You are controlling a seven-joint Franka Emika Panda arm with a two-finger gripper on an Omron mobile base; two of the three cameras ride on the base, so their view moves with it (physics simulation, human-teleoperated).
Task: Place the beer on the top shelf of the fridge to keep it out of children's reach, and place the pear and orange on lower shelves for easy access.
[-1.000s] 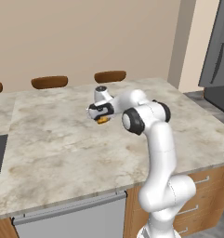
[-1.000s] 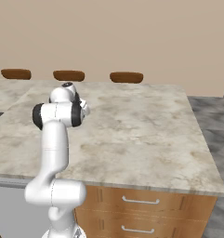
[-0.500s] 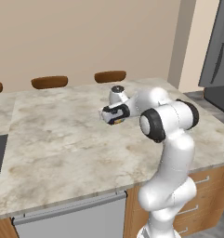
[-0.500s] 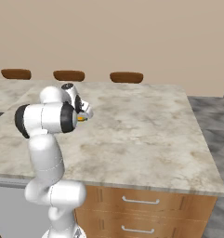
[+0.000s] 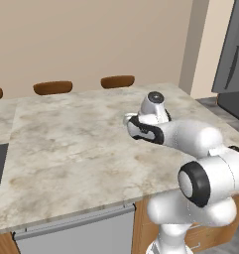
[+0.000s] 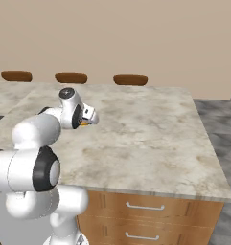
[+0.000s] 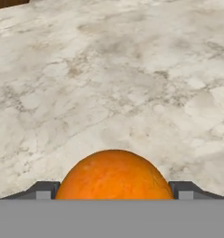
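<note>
The orange, round and bright, sits between my gripper's two dark fingertips in the hand view, held above the marbled counter. From the right base view a sliver of the orange peeks out under the gripper. The gripper hangs over the middle of the counter. The fridge, grey with a dark vertical handle, stands at the far right; its inside, with the top shelf and lower shelves, is hidden. The beer and the pear are out of view.
The marbled island counter spreads wide under the hand. Three brown chair backs line its far edge. Wooden drawers sit below the counter's front, and a grey appliance front sits below at left.
The arm has swung to the right and nearer the cameras, carrying the orange a short way right over the counter. The grip on the orange has stayed the same.
</note>
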